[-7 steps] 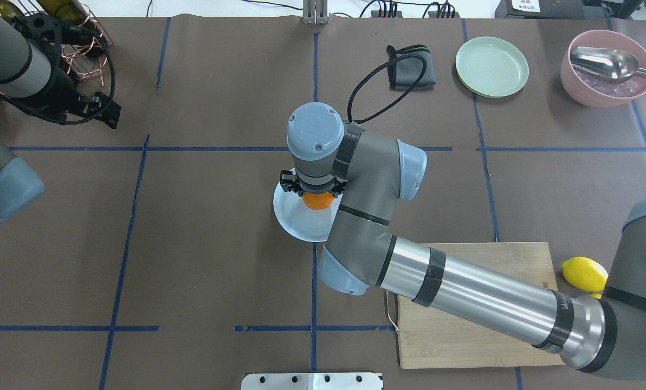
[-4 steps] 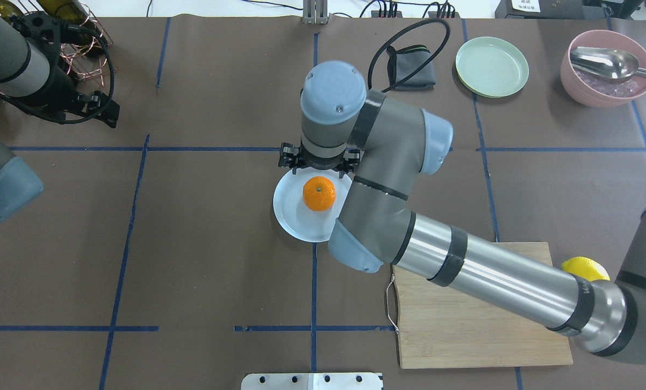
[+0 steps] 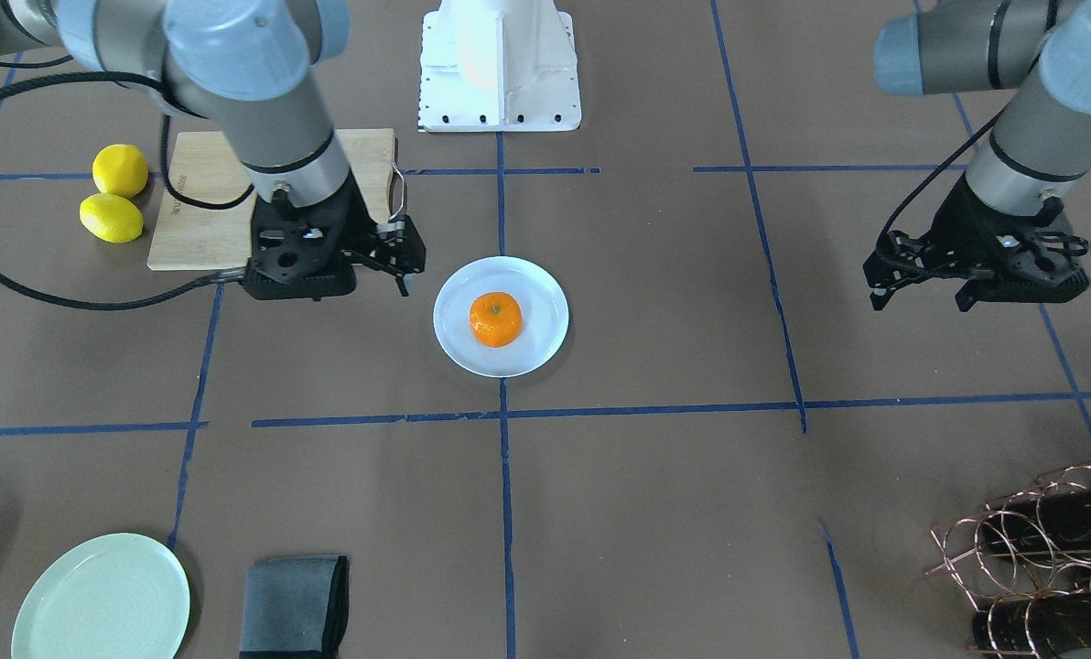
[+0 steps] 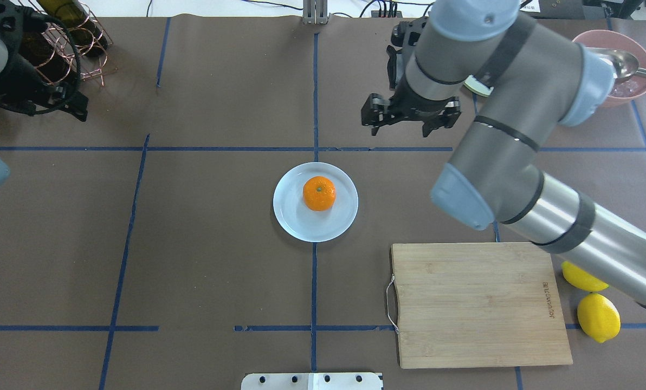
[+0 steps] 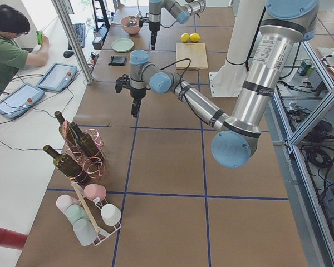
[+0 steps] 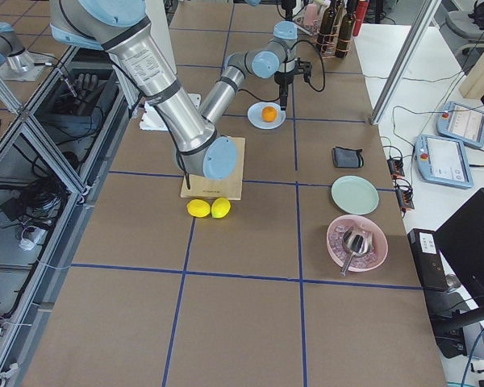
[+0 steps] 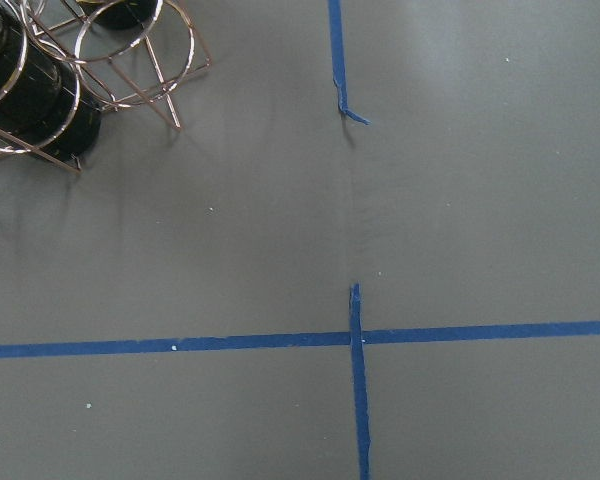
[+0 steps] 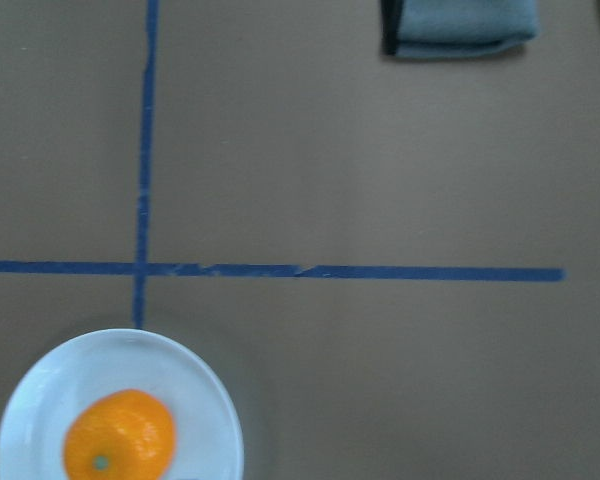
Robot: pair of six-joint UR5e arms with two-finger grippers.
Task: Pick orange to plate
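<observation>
The orange [image 4: 318, 193] lies stem-up on the pale bluish-white plate [image 4: 301, 225] at the table's middle, and it also shows as the orange [image 3: 495, 319] on the plate [image 3: 532, 293] in the front view. The right wrist view has the orange [image 8: 118, 436] and the plate [image 8: 40, 390] in its lower left corner. My right gripper [image 4: 408, 118] hangs open and empty above the table, beyond the plate and to its right, and is the gripper on the left in the front view. My left gripper [image 3: 971, 284] hovers open and empty far off at the left side.
A bamboo cutting board [image 4: 477, 303] lies at the near right with two lemons [image 4: 598, 317] beside it. A pale green plate [image 3: 102, 599], a grey cloth [image 3: 294, 604] and a pink bowl with a spoon [image 4: 626, 76] sit far right. A copper wine rack [image 4: 68, 43] stands far left.
My right gripper has come off the orange, risen and swung away to the right. The orange stays on the plate. The left arm has drawn back slightly to the left.
</observation>
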